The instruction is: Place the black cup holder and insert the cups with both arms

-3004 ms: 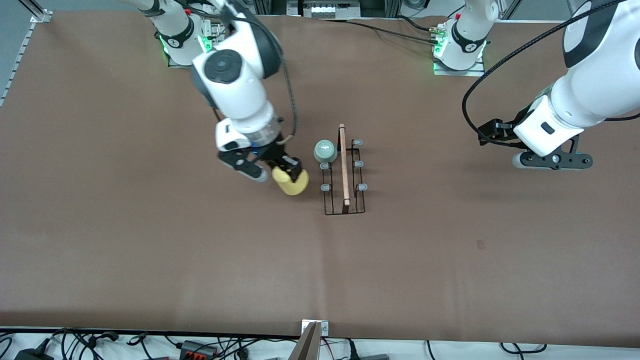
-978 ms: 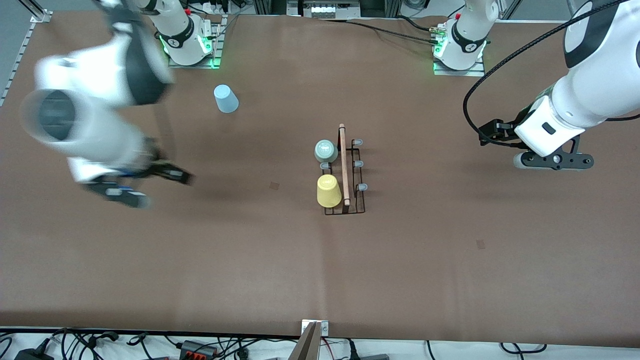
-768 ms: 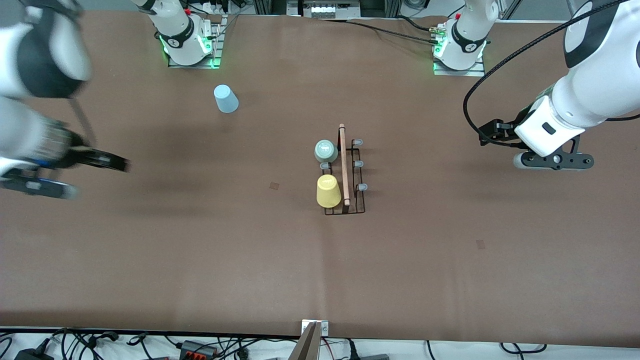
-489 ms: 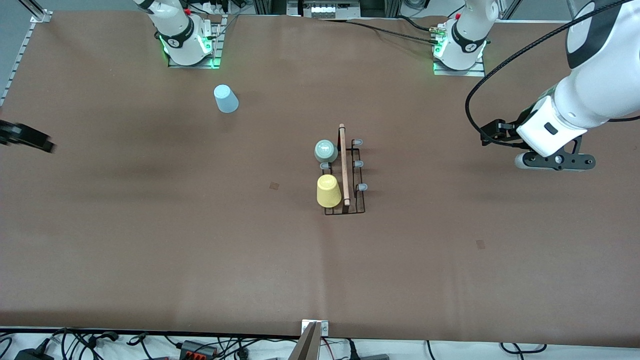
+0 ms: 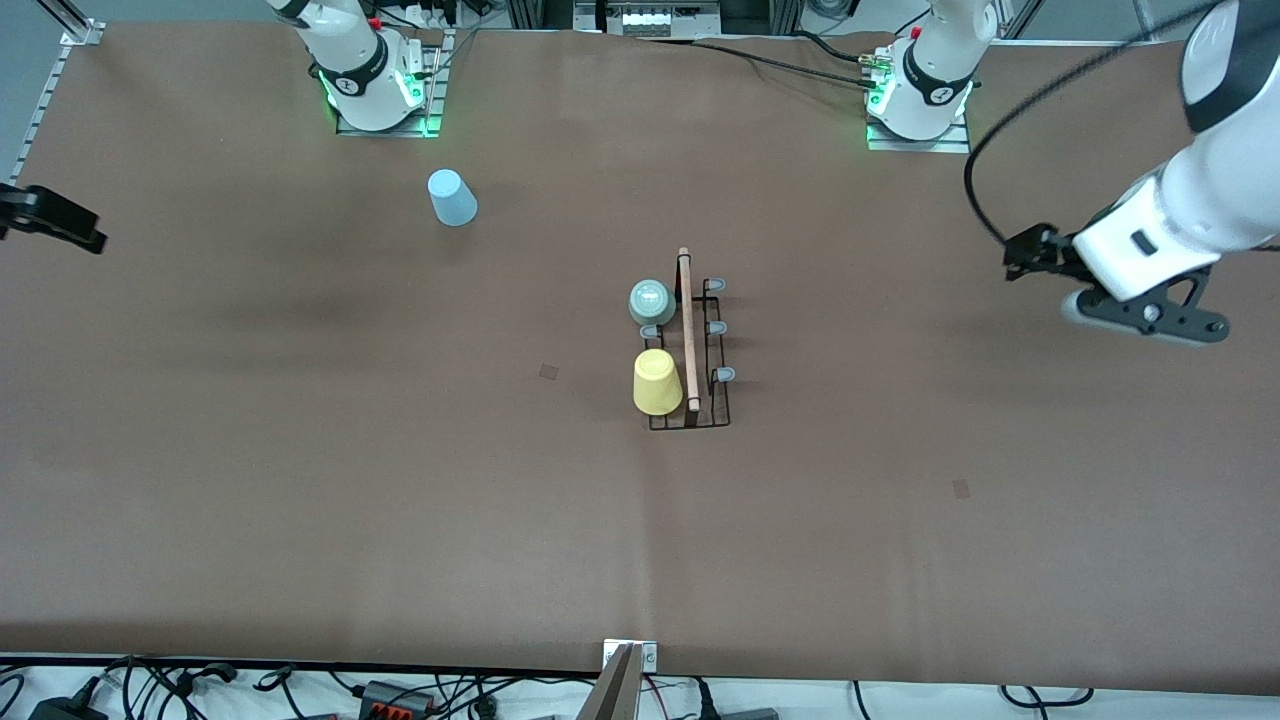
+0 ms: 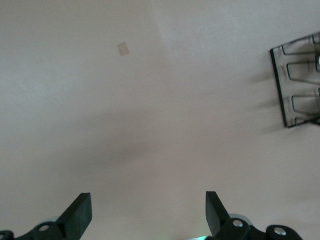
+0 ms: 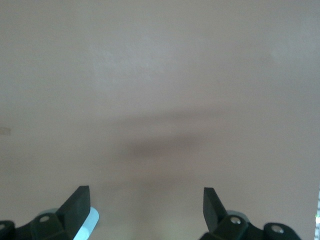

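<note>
Since a second ago the right gripper (image 7: 145, 207) has swung out to its table end, open, empty; left gripper (image 6: 147, 212) open over bare table (image 5: 400, 500); black cup holder (image 5: 688, 350) mid-table bears yellow cup (image 5: 656, 382), mint-green cup (image 5: 650, 300); light blue cup (image 5: 452, 198) apart.

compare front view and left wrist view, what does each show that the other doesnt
Only the front view shows the mint-green cup and yellow cup on the black cup holder, the light blue cup standing apart nearer the right arm's base, and the right gripper at the table's edge. Only the left wrist view shows the left gripper's open fingers up close over bare table. Both show the holder's wire base.
</note>
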`<state>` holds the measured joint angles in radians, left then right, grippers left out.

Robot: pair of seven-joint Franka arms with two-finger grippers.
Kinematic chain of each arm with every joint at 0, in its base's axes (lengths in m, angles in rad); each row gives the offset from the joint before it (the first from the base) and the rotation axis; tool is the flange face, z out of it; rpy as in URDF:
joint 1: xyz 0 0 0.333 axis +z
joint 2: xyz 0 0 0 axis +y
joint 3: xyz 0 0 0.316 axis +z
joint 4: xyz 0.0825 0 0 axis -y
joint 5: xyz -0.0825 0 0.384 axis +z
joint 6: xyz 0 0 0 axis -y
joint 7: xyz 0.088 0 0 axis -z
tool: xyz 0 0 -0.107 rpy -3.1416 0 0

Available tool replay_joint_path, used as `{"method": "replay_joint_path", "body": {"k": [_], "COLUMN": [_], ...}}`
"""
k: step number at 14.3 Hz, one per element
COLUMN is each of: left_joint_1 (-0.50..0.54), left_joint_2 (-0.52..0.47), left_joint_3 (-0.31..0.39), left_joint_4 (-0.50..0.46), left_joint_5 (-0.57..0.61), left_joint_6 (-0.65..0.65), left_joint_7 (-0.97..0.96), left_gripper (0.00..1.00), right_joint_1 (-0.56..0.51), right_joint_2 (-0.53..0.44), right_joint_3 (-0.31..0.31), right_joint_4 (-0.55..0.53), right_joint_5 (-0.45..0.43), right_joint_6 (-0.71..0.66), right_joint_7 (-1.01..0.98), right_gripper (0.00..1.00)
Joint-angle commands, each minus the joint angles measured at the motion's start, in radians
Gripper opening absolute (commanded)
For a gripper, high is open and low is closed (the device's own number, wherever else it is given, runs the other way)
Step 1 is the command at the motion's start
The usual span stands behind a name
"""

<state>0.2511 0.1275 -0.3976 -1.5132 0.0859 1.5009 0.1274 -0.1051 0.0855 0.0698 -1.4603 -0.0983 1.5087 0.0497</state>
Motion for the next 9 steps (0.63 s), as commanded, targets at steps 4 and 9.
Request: {"method": "replay_joint_path", "body": {"k": [4,9], "left_joint_1": [-0.27,-0.262], "left_joint_2": [-0.233,-0.221], "left_joint_3": [0.345,0.352], "left_joint_4": [-0.223,-0.21], "left_joint_5": [-0.075,-0.11], "left_joint_6": [0.11,0.111], "left_joint_7": [-0.03,-0.051], "left_gripper": [1.0,1.0], "right_joint_1": [-0.005,-0.002], "right_joint_2": [-0.049,-0.026], "right_joint_3": [-0.016,-0.008], "right_joint_4": [-0.063,-0.031], "right_joint_5": [0.015,0.015], "right_joint_6": [0.047,0.024], "right_joint_7": [-0.053,-0.059], "right_gripper": [1.0,1.0]}}
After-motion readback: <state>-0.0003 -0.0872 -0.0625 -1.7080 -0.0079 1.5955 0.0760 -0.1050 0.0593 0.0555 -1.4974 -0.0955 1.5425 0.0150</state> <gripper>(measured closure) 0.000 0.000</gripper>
